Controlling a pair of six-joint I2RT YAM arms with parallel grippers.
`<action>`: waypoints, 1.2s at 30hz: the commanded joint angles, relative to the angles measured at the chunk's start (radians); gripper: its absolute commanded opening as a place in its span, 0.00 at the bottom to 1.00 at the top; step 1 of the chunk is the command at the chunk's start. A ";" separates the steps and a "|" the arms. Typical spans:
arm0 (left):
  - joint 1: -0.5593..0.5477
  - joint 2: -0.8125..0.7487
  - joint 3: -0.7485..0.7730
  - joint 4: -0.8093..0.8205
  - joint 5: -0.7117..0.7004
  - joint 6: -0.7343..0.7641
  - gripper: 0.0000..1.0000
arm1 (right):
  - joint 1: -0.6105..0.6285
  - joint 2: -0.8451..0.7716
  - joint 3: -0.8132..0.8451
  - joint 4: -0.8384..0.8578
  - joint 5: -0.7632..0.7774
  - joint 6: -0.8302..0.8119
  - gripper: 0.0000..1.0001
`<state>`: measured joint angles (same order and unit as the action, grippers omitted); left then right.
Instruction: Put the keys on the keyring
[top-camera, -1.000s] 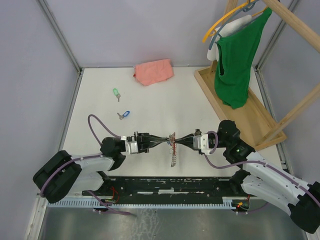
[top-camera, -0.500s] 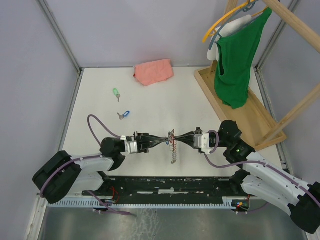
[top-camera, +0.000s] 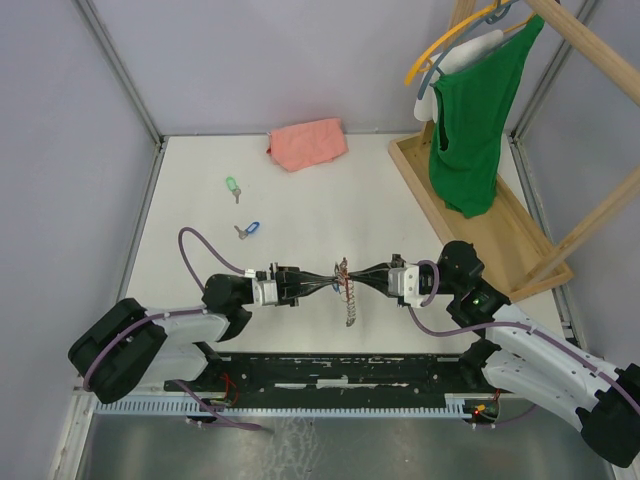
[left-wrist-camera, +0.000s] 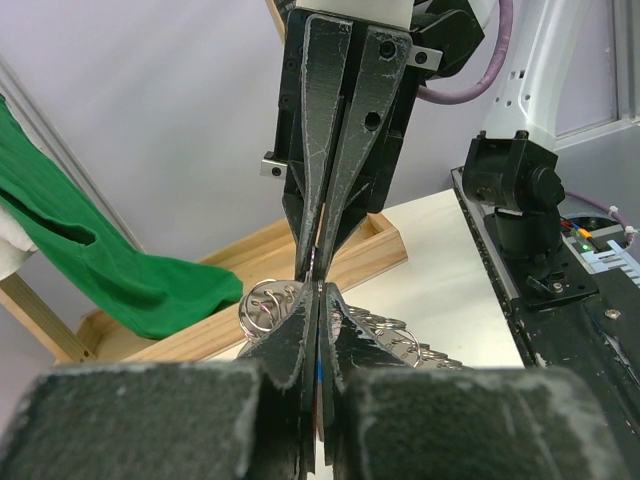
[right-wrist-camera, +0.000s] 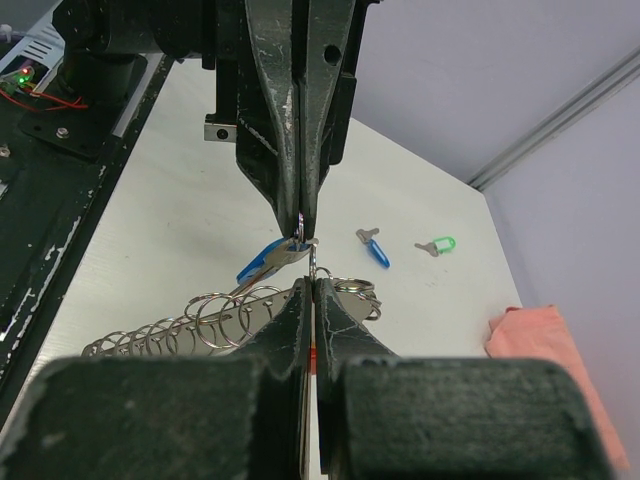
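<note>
Because the keys looked light, stiff and slick, the left end effector clenched a blue-headed key and the right end effector the keyring chain, tip to tip; plastic heads seemed the surest holds.

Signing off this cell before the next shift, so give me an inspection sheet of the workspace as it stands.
Surface: white table, no spills seen.
Job's things: chain of silver key rings hanging at the gripper tips beside one blue-headed silver key; second blue-headed key and green-headed key loose on table.
Clutter: pink cloth.
Grippers: left gripper and right gripper shut, tip to tip.
Cables: purple cables loop off both arms.
Surroundings: wooden rack, green garment on hanger.
</note>
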<state>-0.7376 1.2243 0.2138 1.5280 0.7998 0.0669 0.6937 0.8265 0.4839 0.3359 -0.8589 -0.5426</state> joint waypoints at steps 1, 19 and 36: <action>-0.006 0.000 0.014 0.146 0.007 -0.020 0.03 | 0.003 -0.010 0.019 0.010 -0.005 -0.005 0.01; -0.013 0.004 0.021 0.146 0.010 -0.010 0.03 | 0.004 -0.012 0.028 -0.006 -0.027 -0.014 0.01; -0.017 0.007 0.022 0.146 0.006 -0.007 0.03 | 0.003 -0.013 0.030 -0.013 -0.041 -0.009 0.01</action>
<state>-0.7486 1.2350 0.2138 1.5280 0.7994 0.0673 0.6937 0.8265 0.4839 0.2882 -0.8715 -0.5549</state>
